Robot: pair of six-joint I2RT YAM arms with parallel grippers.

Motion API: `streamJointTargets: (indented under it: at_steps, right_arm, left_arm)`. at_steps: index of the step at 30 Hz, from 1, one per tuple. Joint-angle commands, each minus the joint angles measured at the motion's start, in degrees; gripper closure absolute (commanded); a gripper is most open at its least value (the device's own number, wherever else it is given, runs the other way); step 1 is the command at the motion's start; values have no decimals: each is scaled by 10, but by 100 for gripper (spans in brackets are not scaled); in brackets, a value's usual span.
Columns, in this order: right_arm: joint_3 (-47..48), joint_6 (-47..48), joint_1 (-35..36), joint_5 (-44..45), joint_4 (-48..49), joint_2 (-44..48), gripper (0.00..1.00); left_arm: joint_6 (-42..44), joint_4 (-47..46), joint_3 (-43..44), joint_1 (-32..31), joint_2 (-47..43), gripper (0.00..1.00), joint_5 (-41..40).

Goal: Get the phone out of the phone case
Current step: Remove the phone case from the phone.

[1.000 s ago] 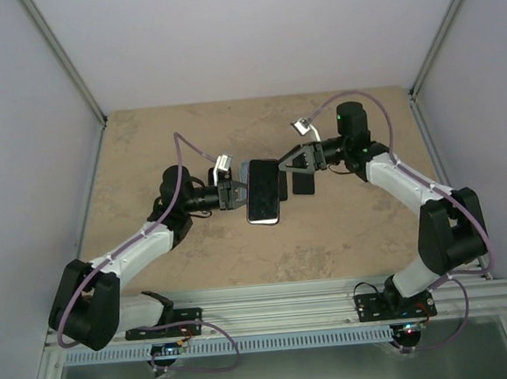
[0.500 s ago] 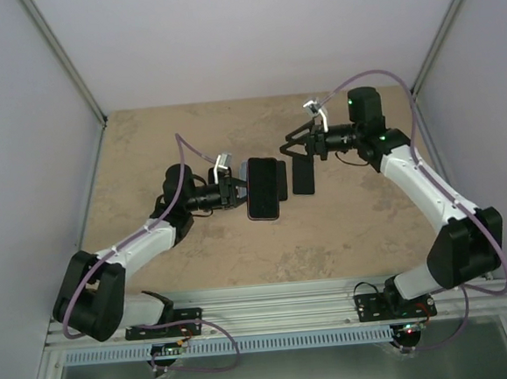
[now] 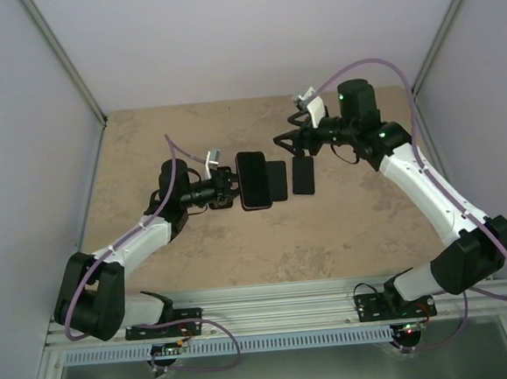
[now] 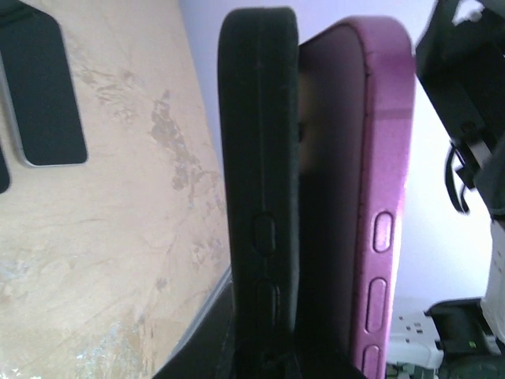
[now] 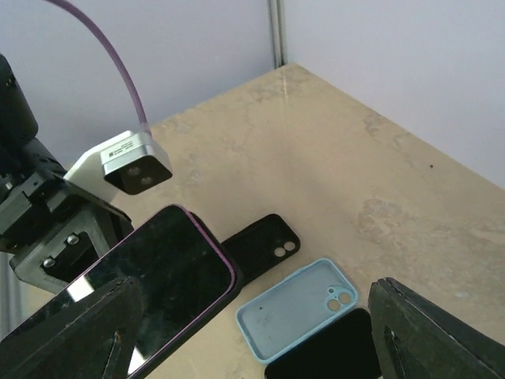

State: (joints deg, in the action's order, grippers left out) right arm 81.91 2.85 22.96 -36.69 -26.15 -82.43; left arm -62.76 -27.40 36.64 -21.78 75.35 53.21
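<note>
My left gripper (image 3: 233, 188) is shut on the near end of a black phone case (image 3: 253, 179) and holds it above the table. In the left wrist view the black case (image 4: 256, 158) and the purple phone (image 4: 379, 158) stand edge-on, and a gap shows between them at the far end. The phone's dark screen (image 5: 158, 284) faces my right wrist camera. My right gripper (image 3: 287, 143) is open and empty. It hovers just beyond the phone's far right corner without touching it, its fingers (image 5: 79, 332) spread wide.
On the table under the held phone lie a black case (image 5: 260, 246), a light blue case (image 5: 298, 306) with its inside up, and a dark phone (image 5: 331, 355). Two dark items (image 3: 302, 175) show beside the held phone. Grey walls enclose the table.
My right gripper has let go of the phone's edge and drawn back and up. My left gripper has carried the phone and case slightly left and toward the far side.
</note>
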Motion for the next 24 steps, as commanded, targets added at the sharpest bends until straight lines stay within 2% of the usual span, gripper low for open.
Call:
streamJointTargets:
  at_steps: [1, 4, 8, 10, 16, 24]
  right_arm:
    - [16, 41, 53, 132, -9, 3, 20]
    - [25, 64, 96, 181, -9, -6, 19]
    - [20, 92, 168, 261, 1, -13, 19]
    - [12, 95, 198, 297, 11, -17, 18]
    - [-6, 96, 272, 360, 24, -36, 19]
    - [-29, 126, 333, 419, 39, -48, 19]
  left_arm:
    - [-1, 32, 30, 20, -7, 100, -23]
    - [-5, 55, 38, 31, -6, 100, -35]
    - [37, 200, 86, 36, -6, 100, -104]
    - [43, 231, 100, 39, -5, 100, -125]
    - [31, 242, 97, 48, -9, 100, -139]
    - [21, 232, 87, 56, -17, 100, -141]
